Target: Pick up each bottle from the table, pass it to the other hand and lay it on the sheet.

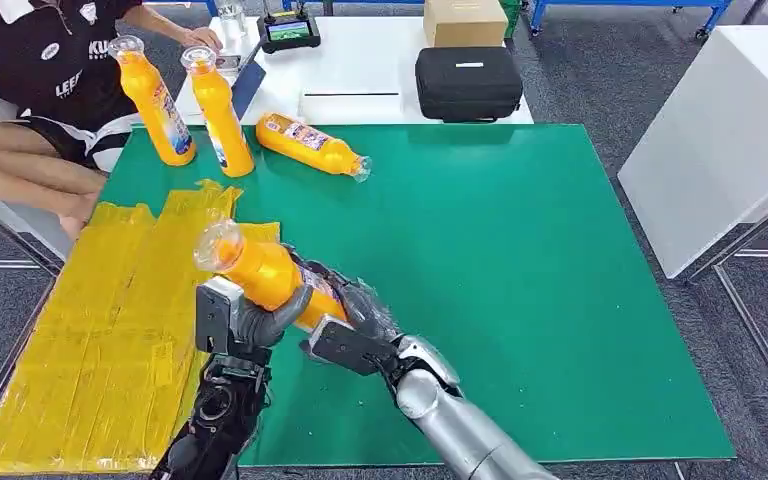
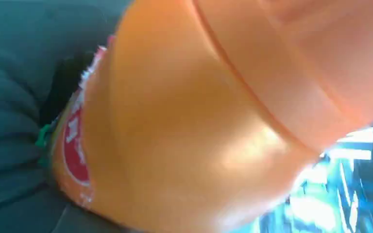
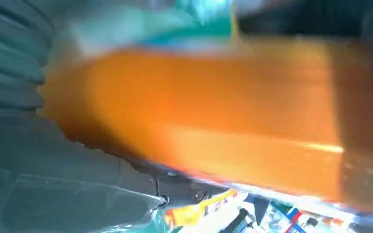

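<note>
Gripping orange bottle [image 1: 260, 270], left hand

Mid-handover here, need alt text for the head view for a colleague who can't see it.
The robot's left hand, as the right hand lets go, grips one orange bottle tilted over the edge of the yellow sheet on the green table. Behind, two orange bottles stand and a third lies flat, beside a seated person.
</note>
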You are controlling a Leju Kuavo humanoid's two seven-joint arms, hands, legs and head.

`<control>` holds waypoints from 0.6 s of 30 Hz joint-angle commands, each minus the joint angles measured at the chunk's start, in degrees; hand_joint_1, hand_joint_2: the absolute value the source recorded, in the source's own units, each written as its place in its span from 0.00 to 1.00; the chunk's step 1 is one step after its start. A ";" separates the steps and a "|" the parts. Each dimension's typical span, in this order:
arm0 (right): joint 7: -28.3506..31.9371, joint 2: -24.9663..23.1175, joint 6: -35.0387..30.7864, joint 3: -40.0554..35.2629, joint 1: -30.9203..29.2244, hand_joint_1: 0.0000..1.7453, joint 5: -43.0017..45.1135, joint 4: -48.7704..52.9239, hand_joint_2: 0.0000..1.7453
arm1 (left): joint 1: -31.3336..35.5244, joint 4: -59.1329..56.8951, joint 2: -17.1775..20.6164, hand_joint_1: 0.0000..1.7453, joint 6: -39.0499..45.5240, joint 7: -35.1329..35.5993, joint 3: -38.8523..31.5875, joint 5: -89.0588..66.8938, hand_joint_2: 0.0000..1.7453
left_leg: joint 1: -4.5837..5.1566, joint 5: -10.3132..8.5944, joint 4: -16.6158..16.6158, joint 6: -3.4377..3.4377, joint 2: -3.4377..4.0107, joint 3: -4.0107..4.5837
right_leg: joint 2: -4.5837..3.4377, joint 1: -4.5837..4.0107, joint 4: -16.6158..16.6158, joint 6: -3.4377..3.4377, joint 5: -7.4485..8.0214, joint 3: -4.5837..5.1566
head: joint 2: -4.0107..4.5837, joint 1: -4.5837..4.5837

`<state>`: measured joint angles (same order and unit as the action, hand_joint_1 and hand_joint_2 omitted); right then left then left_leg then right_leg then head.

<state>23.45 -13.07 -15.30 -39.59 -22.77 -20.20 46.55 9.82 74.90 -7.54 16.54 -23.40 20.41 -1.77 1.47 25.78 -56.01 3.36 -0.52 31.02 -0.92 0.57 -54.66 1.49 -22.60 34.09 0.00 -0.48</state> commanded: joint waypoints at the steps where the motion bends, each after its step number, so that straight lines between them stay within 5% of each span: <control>1: 0.81 5.49 0.75 5.54 6.19 0.00 5.52 10.48 1.00 | 3.49 0.65 0.93 1.00 11.30 -1.12 0.20 -12.58 1.00 | -0.04 0.00 0.00 -0.13 -0.22 0.02 | 0.27 -0.02 0.03 -0.01 -0.06 -0.08 | 0.00 -0.04; 5: 1.38 6.47 1.14 10.27 10.37 0.00 11.02 17.88 1.00 | 4.03 0.03 2.14 1.00 22.05 0.04 1.29 -30.36 1.00 | -0.16 0.17 -0.11 -0.34 -0.15 -0.16 | 0.25 -0.13 0.00 -0.05 -0.17 -0.31 | 0.00 0.00; 8: 1.20 9.26 1.37 13.86 14.49 0.00 13.93 28.91 1.00 | 2.22 4.51 -4.49 1.00 23.46 1.24 -13.28 -72.61 1.00 | -0.08 0.08 -0.06 -0.21 -0.27 -0.01 | 0.33 -0.06 0.02 -0.03 -0.13 -0.16 | 0.00 0.00; 9: 1.02 9.76 1.33 14.47 15.14 0.00 14.69 31.35 1.00 | 2.54 6.56 -3.34 1.00 23.46 6.75 -12.65 -83.43 1.00 | -0.06 0.07 -0.06 -0.17 -0.23 0.03 | 0.27 -0.05 0.01 -0.02 -0.10 -0.09 | 0.00 -0.02; 10: 1.10 10.49 0.92 14.88 15.68 0.00 15.54 33.61 1.00 | 5.85 4.32 7.34 1.00 23.46 18.43 -4.65 -88.23 1.00 | -0.19 0.26 -0.20 -0.39 -0.28 -0.15 | 0.41 -0.17 -0.06 -0.06 -0.29 -0.33 | 0.00 -0.04; 14: 1.52 12.62 -1.22 16.68 18.69 0.00 15.34 40.39 1.00 | 12.06 -9.96 7.90 1.00 23.46 27.67 4.35 -88.23 1.00 | -0.04 0.03 -0.03 -0.19 -0.34 0.04 | 0.42 -0.02 0.01 -0.03 -0.10 -0.13 | 0.00 0.00; 17: 2.14 13.87 -2.46 17.14 19.40 0.00 15.29 41.97 1.00 | 24.55 -21.77 16.72 1.00 18.05 48.17 30.24 -88.23 1.00 | -0.03 -0.05 0.00 -0.25 -0.65 0.00 | 0.74 -0.03 0.05 -0.06 -0.12 -0.17 | 0.00 -0.06; 18: 2.71 14.02 -2.43 17.15 19.17 0.00 15.29 41.93 1.00 | 26.05 -23.81 17.02 1.00 16.02 49.99 33.16 -88.23 1.00 | 0.02 -0.07 0.00 -0.17 -0.69 0.07 | 0.74 0.00 0.05 -0.03 -0.10 -0.06 | 0.00 -0.02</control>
<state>24.96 -4.31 -16.46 -25.55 -6.25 -4.87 78.35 16.42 74.66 -3.20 39.72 7.18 18.85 -92.17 1.52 25.78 -56.01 3.36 -0.66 31.10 -0.78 0.58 -54.60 1.50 -22.59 34.17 0.00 -0.50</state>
